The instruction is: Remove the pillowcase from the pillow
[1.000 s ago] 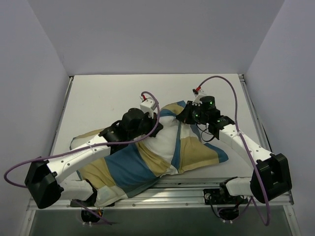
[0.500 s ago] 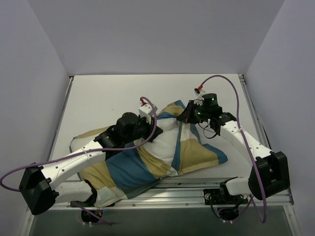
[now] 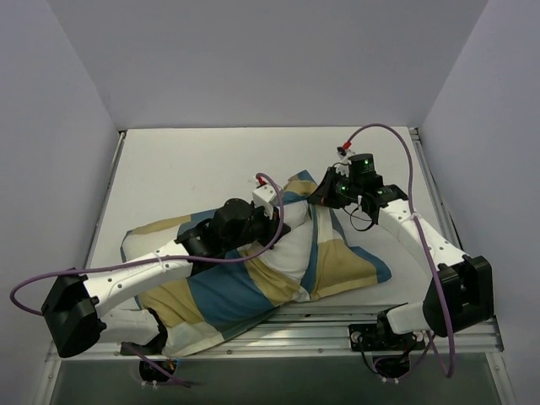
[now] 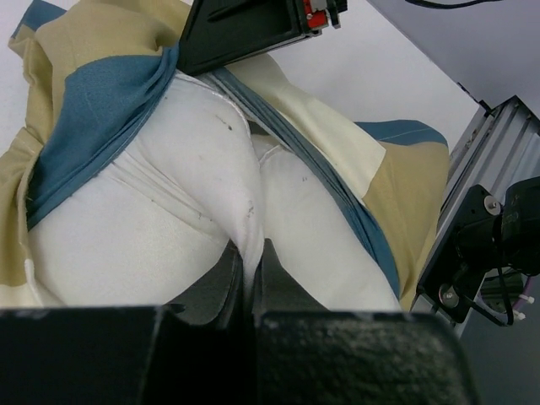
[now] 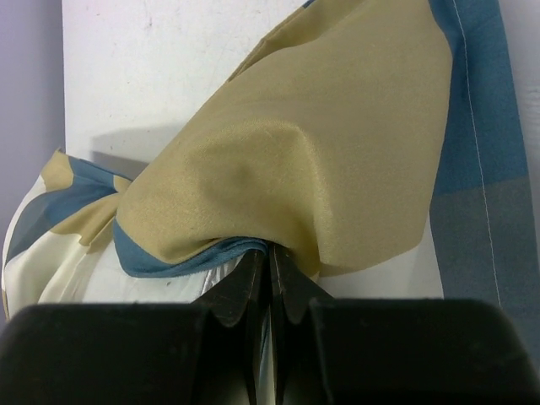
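The pillowcase [image 3: 211, 291], in blue, tan and cream blocks, lies across the table from the near left to the right. My left gripper [image 3: 283, 221] is shut on a pinched fold of the plain white pillow [image 4: 169, 186], which bulges out of the pillowcase's opening [image 4: 93, 101]. The fold runs down between my fingertips [image 4: 251, 253]. My right gripper [image 3: 322, 192] is shut on the pillowcase's blue-hemmed edge at its far end. In the right wrist view the tan cloth [image 5: 321, 143] drapes over the closed fingertips [image 5: 270, 253]. The two grippers are close together.
A metal rail [image 3: 337, 325] runs along the table's near edge and shows in the left wrist view [image 4: 498, 160]. White walls enclose the table on three sides. Bare white table [image 3: 186, 164] lies at the far left. Purple cables loop from both arms.
My left gripper has moved right and nearer with the pinched white fabric. My right gripper has barely moved. The pillowcase lies much as before.
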